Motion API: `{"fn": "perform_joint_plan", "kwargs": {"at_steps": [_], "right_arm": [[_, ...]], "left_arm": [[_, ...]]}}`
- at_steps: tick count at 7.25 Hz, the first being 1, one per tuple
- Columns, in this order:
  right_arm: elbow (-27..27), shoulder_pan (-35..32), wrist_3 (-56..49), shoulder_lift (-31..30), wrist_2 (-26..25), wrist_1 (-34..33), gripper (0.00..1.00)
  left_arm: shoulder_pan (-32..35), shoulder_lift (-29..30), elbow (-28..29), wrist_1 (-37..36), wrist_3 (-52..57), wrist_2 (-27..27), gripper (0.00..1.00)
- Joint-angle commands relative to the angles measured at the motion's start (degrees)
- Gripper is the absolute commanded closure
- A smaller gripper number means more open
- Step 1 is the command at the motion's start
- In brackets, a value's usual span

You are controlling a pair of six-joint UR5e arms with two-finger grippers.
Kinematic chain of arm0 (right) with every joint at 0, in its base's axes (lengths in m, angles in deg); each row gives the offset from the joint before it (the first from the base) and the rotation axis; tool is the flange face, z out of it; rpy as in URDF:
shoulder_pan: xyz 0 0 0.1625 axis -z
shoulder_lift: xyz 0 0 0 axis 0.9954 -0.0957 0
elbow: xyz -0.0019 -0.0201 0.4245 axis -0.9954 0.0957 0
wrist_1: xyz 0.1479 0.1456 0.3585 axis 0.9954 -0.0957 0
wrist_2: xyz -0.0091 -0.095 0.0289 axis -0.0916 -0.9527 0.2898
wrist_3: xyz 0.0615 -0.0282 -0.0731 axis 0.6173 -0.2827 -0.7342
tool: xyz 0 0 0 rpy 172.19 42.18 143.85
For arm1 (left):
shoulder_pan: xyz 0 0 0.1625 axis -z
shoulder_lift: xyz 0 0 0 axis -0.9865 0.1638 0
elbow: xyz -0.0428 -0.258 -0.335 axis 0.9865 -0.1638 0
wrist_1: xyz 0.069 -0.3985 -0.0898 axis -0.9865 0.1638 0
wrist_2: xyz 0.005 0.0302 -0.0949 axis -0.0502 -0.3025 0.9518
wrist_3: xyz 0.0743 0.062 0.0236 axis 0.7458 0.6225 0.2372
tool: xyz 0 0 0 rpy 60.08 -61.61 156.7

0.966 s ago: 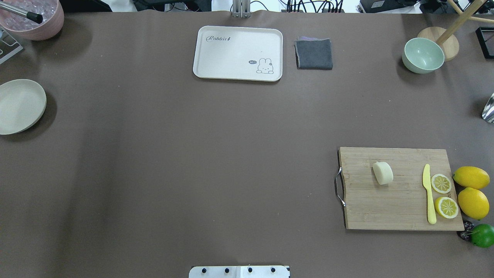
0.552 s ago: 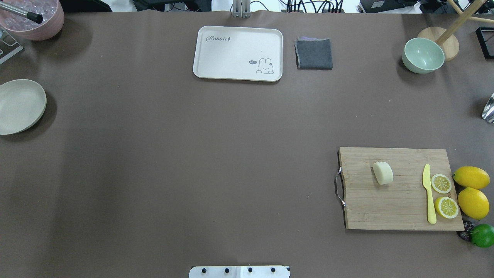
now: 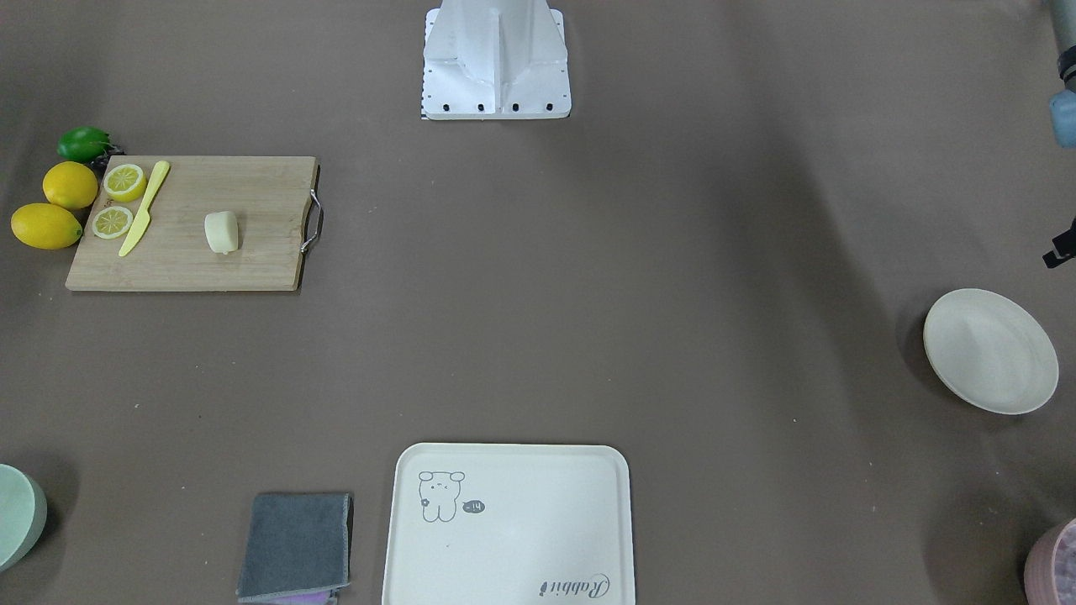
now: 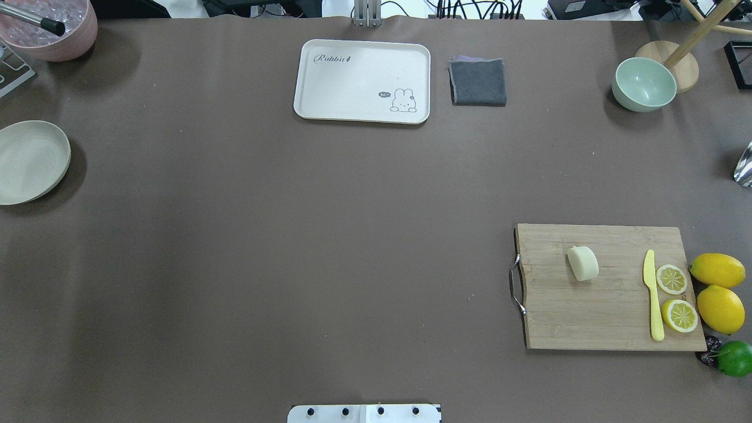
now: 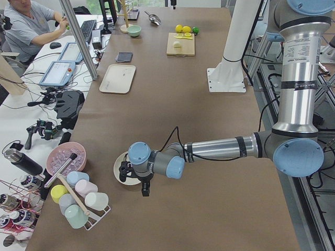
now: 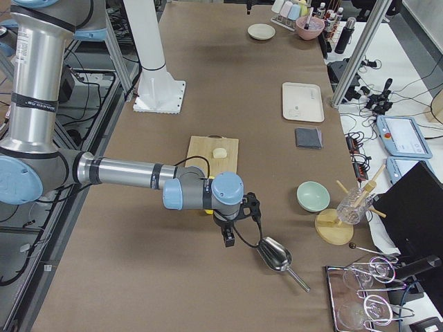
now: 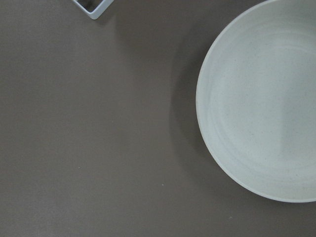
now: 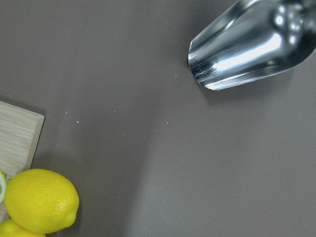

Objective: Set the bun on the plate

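The bun [image 4: 583,262] lies on a wooden cutting board [image 4: 605,317] at the table's right, small and pale cream, also seen in the front-facing view [image 3: 222,231]. The plate [image 4: 29,161] sits at the far left edge, round, off-white and bare; the left wrist view shows its rim [image 7: 207,133] from just above. My left gripper [image 5: 145,187] hangs beside the plate, seen only in the left side view, and is open. My right gripper [image 6: 228,238] hovers past the board's lemon end near a metal scoop [image 6: 275,254]; it is open too.
On the board are a yellow knife [image 4: 652,294] and two lemon slices [image 4: 671,279]; two lemons [image 4: 718,270] and a lime [image 4: 734,358] lie beside it. A rabbit tray [image 4: 362,81], grey cloth [image 4: 478,82] and mint bowl [image 4: 644,84] line the far edge. A pink bowl [image 4: 50,29] stands at the far left.
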Motion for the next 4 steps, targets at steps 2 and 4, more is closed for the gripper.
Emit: {"fn": "perform_joint_plan", "kwargs": {"at_steps": [2,4], "right_arm": [[1.05,0.00,-0.01,-0.44,2.65,0.32,0.00],[2.19,0.00,0.08,-0.87,3.44,1.28,0.00]], "left_arm": [[-3.84,2.97,7.78,10.81,-9.24,-2.43,0.03],[-6.74,4.11,7.96,12.43,-11.66,-4.56,0.03]]}}
